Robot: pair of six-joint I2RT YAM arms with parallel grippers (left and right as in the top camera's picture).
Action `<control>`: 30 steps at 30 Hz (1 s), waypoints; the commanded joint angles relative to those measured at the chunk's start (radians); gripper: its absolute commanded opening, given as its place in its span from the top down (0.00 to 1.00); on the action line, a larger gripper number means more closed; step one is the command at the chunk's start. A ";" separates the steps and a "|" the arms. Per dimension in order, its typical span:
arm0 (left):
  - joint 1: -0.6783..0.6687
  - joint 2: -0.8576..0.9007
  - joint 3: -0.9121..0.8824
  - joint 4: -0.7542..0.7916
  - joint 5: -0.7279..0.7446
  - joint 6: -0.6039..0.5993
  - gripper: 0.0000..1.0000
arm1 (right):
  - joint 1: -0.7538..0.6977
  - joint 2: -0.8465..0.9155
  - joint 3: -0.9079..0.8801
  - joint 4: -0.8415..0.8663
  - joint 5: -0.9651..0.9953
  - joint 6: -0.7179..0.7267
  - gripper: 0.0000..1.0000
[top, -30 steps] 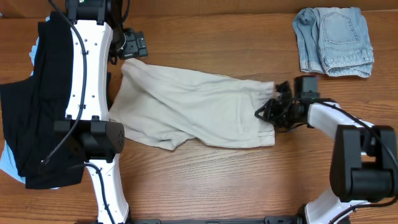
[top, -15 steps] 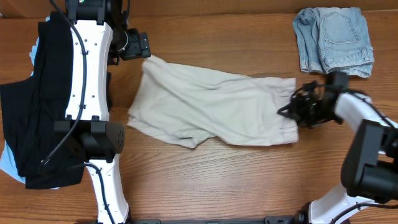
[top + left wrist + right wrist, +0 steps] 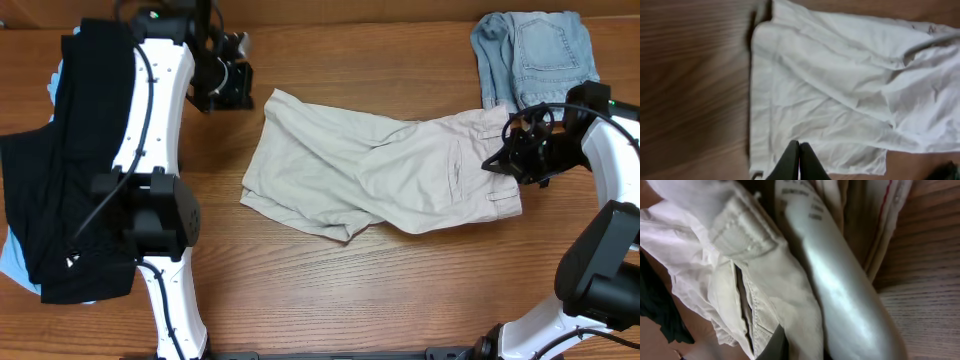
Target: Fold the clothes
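Seemingly laying out: right end effector point(image 3: 515, 160) clamps the khaki shorts point(image 3: 380, 175) at the waistband, left end effector point(image 3: 799, 150) pinched together, empty; next should grip the hem ahead.

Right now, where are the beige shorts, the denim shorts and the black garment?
beige shorts point(image 3: 380, 175): overhead view, on the middle of the fabric.
denim shorts point(image 3: 545, 60): overhead view, on the faded middle part.
black garment point(image 3: 50, 180): overhead view, on its wide middle part.

Wooden table point(image 3: 380, 290) under beige shorts point(image 3: 370, 170), denim shorts point(image 3: 535, 65), black garments point(image 3: 40, 200).
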 commanded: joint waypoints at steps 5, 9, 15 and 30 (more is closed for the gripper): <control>-0.009 -0.007 -0.306 0.189 0.157 0.094 0.96 | -0.005 -0.006 0.041 -0.008 -0.009 -0.019 0.96; -0.015 -0.007 -0.405 0.256 0.156 0.094 0.96 | -0.005 -0.006 0.081 -0.023 -0.009 -0.019 0.96; -0.027 -0.007 -0.528 0.362 0.151 0.069 0.96 | -0.005 -0.006 0.153 -0.050 -0.009 -0.011 0.96; -0.072 -0.007 -0.697 0.580 0.106 -0.093 0.96 | -0.002 -0.007 0.189 -0.080 0.039 0.032 0.96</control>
